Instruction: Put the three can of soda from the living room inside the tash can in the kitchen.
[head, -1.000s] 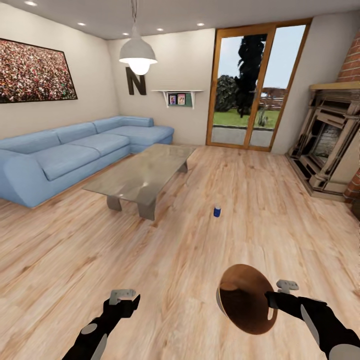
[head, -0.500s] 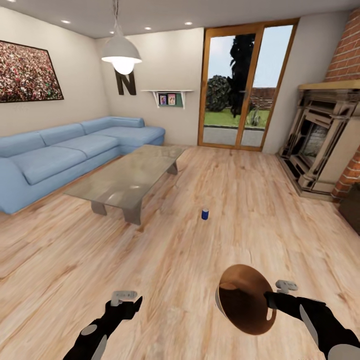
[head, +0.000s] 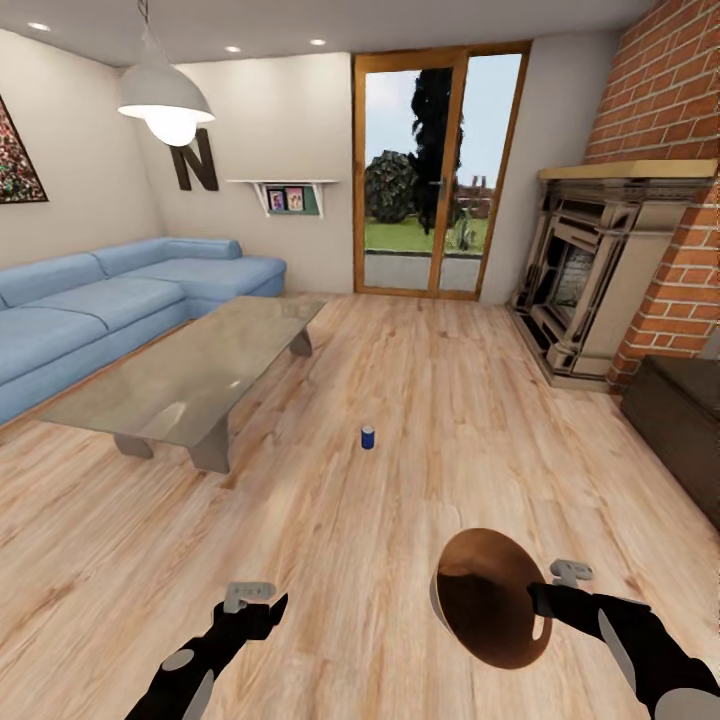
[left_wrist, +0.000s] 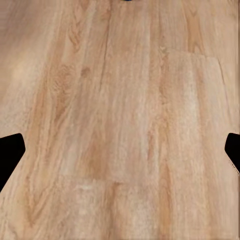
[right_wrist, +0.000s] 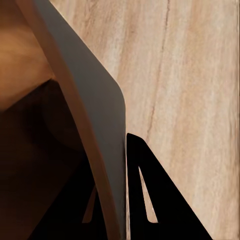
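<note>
I am in the living room. My right gripper (head: 545, 600) is shut on the rim of the trash can (head: 490, 600), which hangs tilted with its brown inside facing me. In the right wrist view its grey wall (right_wrist: 90, 100) runs between the dark fingers (right_wrist: 150, 195). My left gripper (head: 262, 607) hangs open and empty over the wood floor, its fingertips (left_wrist: 10, 150) far apart. The orange soda cans are out of view. A small blue can (head: 368, 437) with a pale top stands upright on the floor ahead, well beyond both grippers.
A low glass coffee table (head: 190, 370) stands ahead on the left, in front of a blue sofa (head: 100, 300). The brick fireplace (head: 590, 280) and a dark low bench (head: 685, 420) line the right side. Glass doors (head: 430, 180) are at the far wall.
The camera has turned to the right, so the sofa, table and blue can have slid left in the view. Both arms and the bin keep their pose.
</note>
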